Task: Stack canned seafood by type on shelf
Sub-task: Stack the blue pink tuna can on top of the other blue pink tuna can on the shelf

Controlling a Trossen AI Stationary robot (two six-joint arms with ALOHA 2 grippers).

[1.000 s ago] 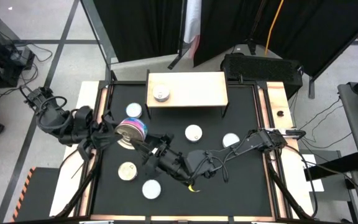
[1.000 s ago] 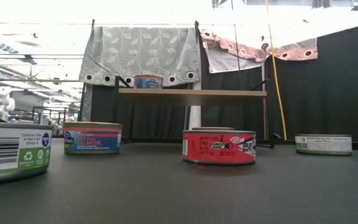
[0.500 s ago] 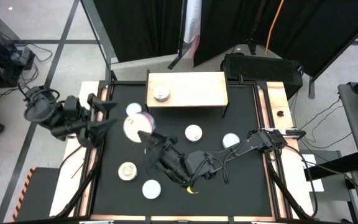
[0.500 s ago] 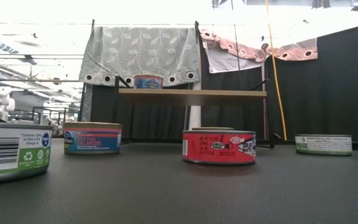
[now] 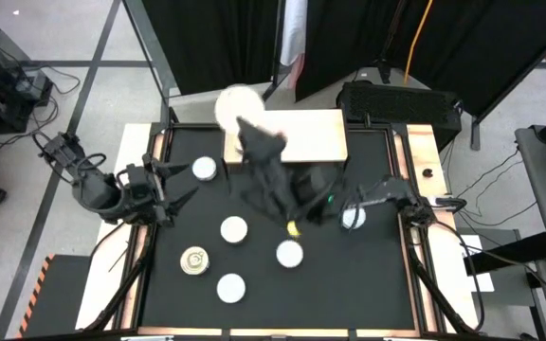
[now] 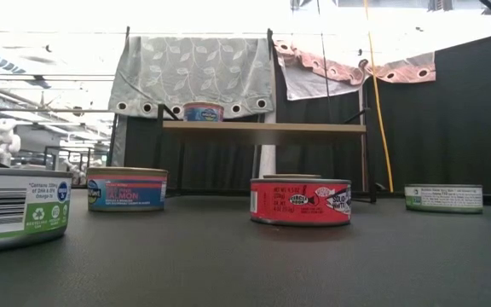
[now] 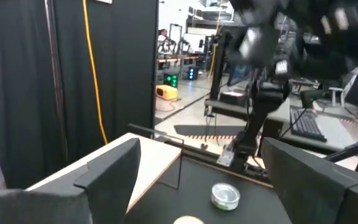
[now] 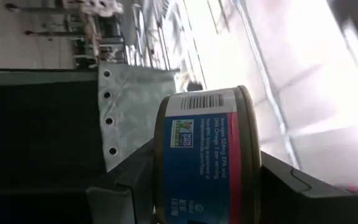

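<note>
black curtains hang behind a black-topped table (image 5: 368, 294) with pale wood edges, and the shelf (image 5: 316, 135) stands at its far side.

going left to right: the left hand (image 5: 173, 182) now sits pulled back at the table's left edge, fingers (image 7: 114, 176) spread wide and empty. a second ago it was out over the mat beside a tipped blue tin; that tin has since passed to the other arm. just beside the left hand lies a silver-lidded tin (image 5: 203, 169), and nearer the front are a gold-lidded tin (image 5: 194, 260) and three more tins (image 5: 230, 286) lying flat.

the right hand (image 5: 249, 128) has swung from the table's middle up to the shelf's left end, carrying the blue-and-red tin (image 5: 238, 106) raised high, lid facing the overhead camera. its wrist view shows the tin side-on, clamped between the two fingers (image 8: 126, 186) at about half spread. i judge this is the carry toward placing: the blue tin on the shelf (image 6: 203, 112) waits there, likely the same type, so the held one probably belongs on top of it. it is already about flat.

farther right, a tin (image 5: 352, 217) lies beside the right arm.
</note>
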